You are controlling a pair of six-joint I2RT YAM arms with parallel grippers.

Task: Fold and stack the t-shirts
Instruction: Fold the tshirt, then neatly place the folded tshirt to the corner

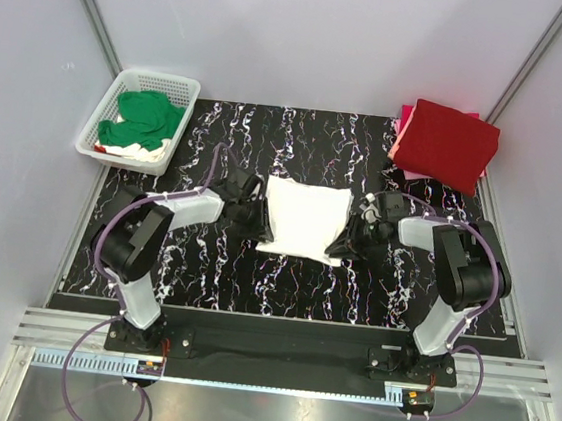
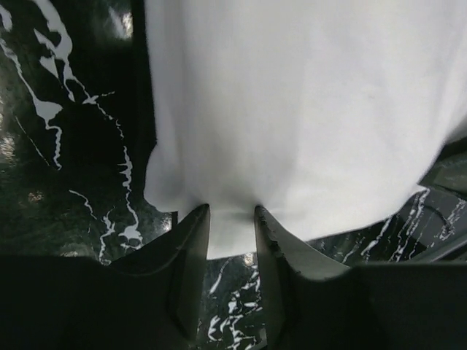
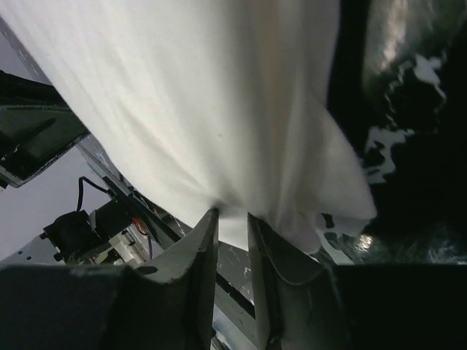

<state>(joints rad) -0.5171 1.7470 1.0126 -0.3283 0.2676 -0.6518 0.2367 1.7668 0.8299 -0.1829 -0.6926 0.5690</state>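
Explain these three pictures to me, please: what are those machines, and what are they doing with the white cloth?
These are two robot arms bolted at the near edge of a black marbled table. The large picture looks down from above, with the left arm on the left and the right arm on the right. The other two pictures come from small cameras on the wrists, so each shows its own two fingers up close.

Each arm ends in a two-fingered tool. The left tool and the right tool are each partly open at an edge of the white t-shirt in the middle of the table.

At the far left, a white lattice basket holds a green t-shirt. At the far right lies a folded red t-shirt with a pink t-shirt under it.
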